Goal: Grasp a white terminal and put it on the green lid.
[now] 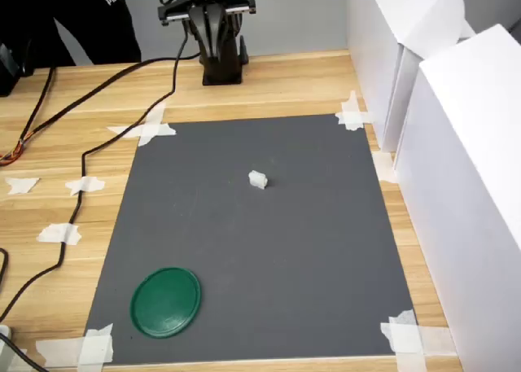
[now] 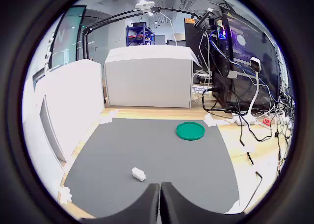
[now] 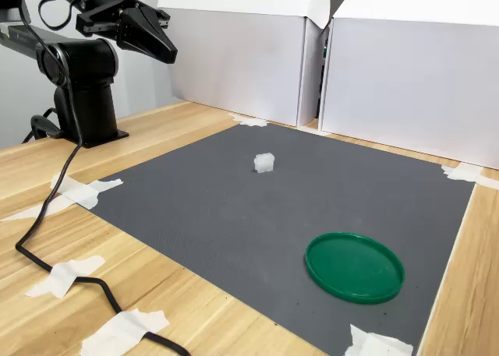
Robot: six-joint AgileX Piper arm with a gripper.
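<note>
We're seeing the gripper point(image 3: 165, 49) closed, holding nothing, raised over the base. White terminal point(image 1: 257, 179) sitting mid-mat point(image 1: 326, 250), well apart from green lid point(image 1: 166, 301). We're judging it light, rigid, slippery; pinching its long flat sides.

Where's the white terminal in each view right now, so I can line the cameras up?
First exterior view: white terminal on the grey mat, above centre.
Wrist view: terminal low on the mat, just beyond the shut gripper.
Second exterior view: terminal mid-mat, towards the white boxes.
Shared landmark: green lid, apart from it.
</note>
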